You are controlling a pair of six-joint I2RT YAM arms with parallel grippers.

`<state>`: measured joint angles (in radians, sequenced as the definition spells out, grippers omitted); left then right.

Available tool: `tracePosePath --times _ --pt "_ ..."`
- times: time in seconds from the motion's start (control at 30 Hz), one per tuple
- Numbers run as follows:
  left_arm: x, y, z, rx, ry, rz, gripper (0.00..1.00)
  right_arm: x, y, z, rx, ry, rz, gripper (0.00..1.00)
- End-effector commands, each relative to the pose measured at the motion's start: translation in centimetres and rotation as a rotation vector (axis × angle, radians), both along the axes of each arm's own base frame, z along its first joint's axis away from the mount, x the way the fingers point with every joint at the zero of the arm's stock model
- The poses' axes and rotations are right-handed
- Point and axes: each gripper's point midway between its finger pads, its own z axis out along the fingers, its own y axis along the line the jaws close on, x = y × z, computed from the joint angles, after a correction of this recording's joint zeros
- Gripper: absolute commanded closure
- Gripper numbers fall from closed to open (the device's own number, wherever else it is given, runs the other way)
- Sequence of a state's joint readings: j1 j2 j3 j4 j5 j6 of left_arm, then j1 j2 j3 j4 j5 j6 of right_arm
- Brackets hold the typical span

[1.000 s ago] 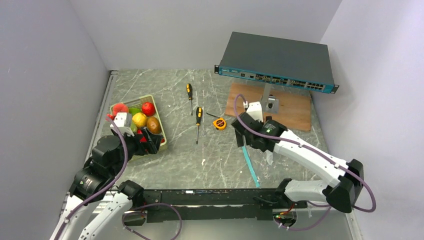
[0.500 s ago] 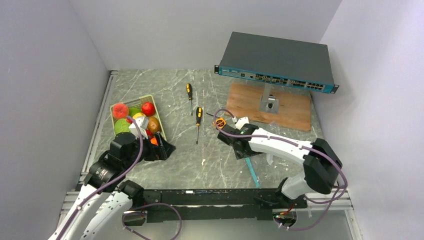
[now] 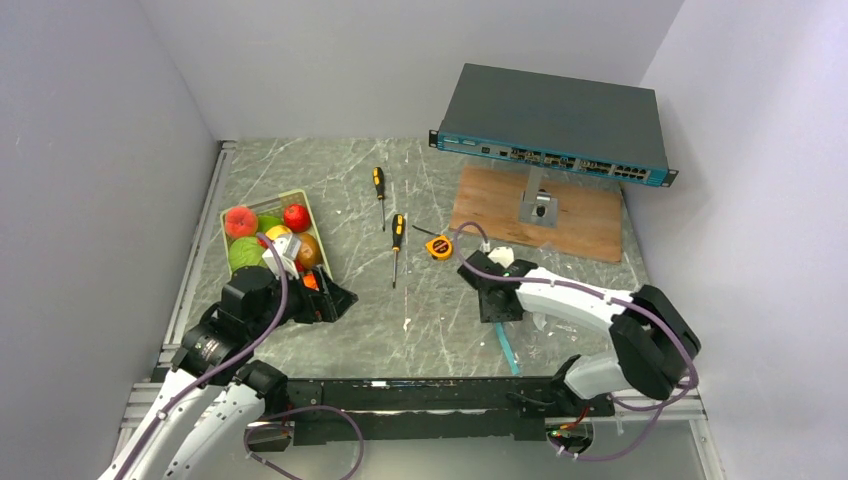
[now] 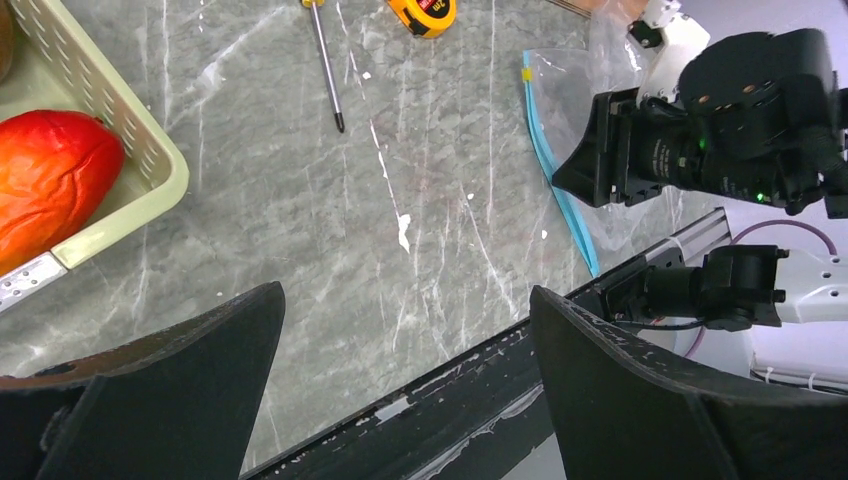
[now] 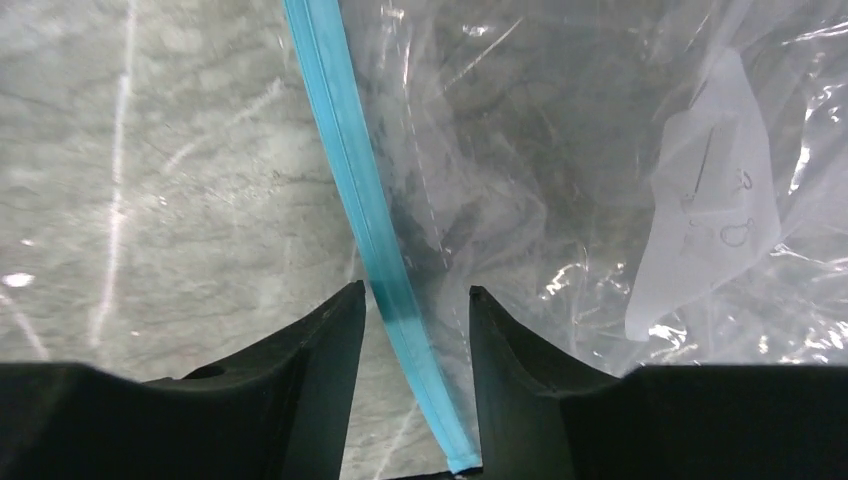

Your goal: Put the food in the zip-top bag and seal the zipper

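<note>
Shows right fingers [image 5: 320, 350] apart, not yet clamped, astride the zipper [image 5: 350, 170] of the bag [image 5: 560, 150] lying flat on the table [image 5: 150, 150], apparently to pinch its mouth, and left fingers [image 4: 200, 370] spread wide beside the tray [image 4: 130, 150] of fruit [image 4: 50, 180], seemingly ready to pick.

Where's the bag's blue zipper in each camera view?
Top: zipper lower centre, running from the right gripper toward the near edge.
Left wrist: zipper right of centre, diagonal.
Right wrist: zipper centre, top to bottom, between the jaws.
Shared landmark: right gripper, at the zipper in all three.
</note>
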<state>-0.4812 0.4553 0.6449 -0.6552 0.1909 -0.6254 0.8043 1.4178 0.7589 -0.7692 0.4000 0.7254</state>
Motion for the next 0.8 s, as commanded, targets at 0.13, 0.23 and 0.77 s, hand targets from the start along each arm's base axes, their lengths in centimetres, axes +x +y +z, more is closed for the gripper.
tracePosePath --times 0.13,0.23,0.77 --pt "0.0 -0.7 1.3 -0.064 -0.026 -0.015 0.01 1.6 1.9 -0.2 0.303 -0.047 -0.044 0.71" --pt "0.1 -0.9 1.2 -0.066 -0.023 -0.021 0.02 1.7 1.8 -0.4 0.300 -0.044 -0.045 0.78" --pt "0.3 -1.4 1.0 -0.072 -0.003 -0.037 0.01 1.1 4.4 -1.1 0.248 -0.039 0.064 0.52"
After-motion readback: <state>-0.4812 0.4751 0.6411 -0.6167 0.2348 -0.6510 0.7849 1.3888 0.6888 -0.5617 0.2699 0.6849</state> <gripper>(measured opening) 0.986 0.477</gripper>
